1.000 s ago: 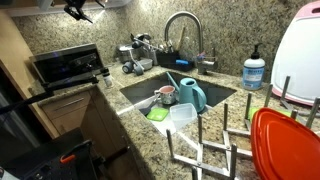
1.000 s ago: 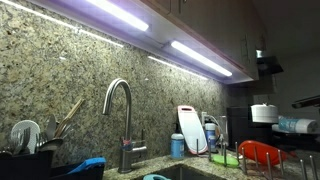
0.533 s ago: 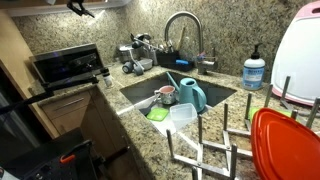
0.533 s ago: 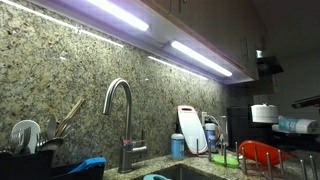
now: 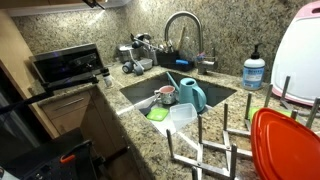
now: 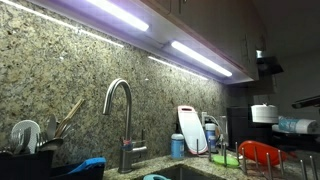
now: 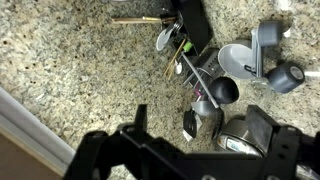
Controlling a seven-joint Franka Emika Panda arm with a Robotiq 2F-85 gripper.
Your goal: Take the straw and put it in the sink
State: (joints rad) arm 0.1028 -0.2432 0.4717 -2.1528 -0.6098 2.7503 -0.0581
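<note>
The arm (image 5: 96, 3) has risen nearly out of an exterior view (a dark sliver shows).

Speckled granite wall (image 6: 60, 75) glows beneath light strips (image 6: 120, 14); lower cabinets (image 5: 66, 112) look possibly wooden.

One faucet (image 5: 200, 45) stands behind the sink (image 5: 143, 92), and inside the sink are one teal jug (image 5: 192, 96), one pink cup (image 5: 166, 94) and one green sponge (image 5: 158, 114). One soap bottle (image 5: 253, 70) stands beside the sink, and two light strips (image 6: 205, 58) glow above it.
</note>
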